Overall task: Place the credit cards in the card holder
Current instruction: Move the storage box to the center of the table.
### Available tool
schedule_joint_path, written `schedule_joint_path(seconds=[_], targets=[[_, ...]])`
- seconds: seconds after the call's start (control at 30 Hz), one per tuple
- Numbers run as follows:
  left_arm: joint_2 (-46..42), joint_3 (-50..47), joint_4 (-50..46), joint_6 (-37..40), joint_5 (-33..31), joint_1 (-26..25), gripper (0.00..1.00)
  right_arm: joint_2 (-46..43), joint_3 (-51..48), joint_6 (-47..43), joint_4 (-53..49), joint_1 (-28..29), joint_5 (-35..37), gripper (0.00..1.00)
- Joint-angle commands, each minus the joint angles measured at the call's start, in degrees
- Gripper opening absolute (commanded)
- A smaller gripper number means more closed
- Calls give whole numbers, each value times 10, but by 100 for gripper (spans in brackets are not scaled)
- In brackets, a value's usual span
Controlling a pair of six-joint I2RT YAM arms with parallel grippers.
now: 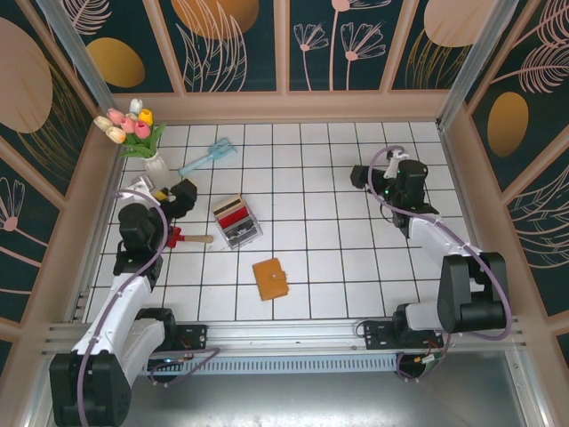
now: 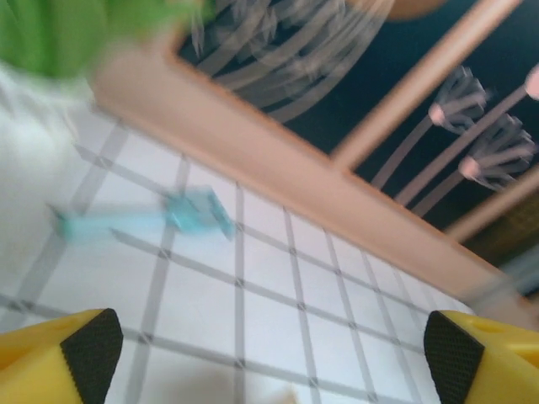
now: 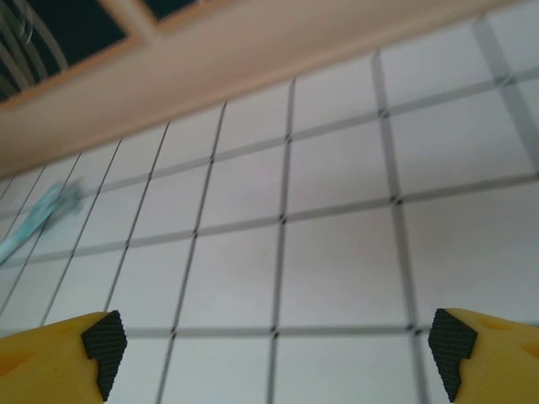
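Nearest, two arm bases sit on a metal rail at the edge of a white tiled table (image 1: 338, 258), which is walled by dark floral panels (image 1: 240, 44) in wooden frames. The left gripper (image 1: 182, 197) and right gripper (image 1: 360, 176) both gape wide, holding nothing. The card holder (image 1: 270, 279) lies closed mid-table. The credit cards (image 1: 233, 212) sit in a clear tray (image 1: 259, 233) near it, farther from the bases.

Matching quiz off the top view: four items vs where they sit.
Items:
1 wallet
2 cards
3 blue tool
4 tulips

Places:
A far-left corner
B in the clear tray
C alone on the tiles, nearest the arm bases
D flat on the tiles, just right of the tulips

Pairs: 1-C, 2-B, 3-D, 4-A
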Motion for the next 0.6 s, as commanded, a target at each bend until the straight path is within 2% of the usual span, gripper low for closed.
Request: schedule_joint_path(seconds=[0.0, 0.07, 0.23, 0.4, 0.57], targets=[[8, -18, -88, -100, 152, -11, 92, -39, -7, 66, -94, 61, -77, 94], [3, -30, -126, -111, 134, -27, 98, -56, -19, 79, -89, 93, -66, 94], [20, -51, -134, -131, 97, -72, 98, -74, -28, 110, -94, 137, -31, 95], [80, -2, -188, -118, 37, -79, 98, -78, -34, 127, -97, 163, 0, 96], [154, 50, -211, -101, 24, -81, 98, -78, -51, 145, -94, 175, 20, 97]])
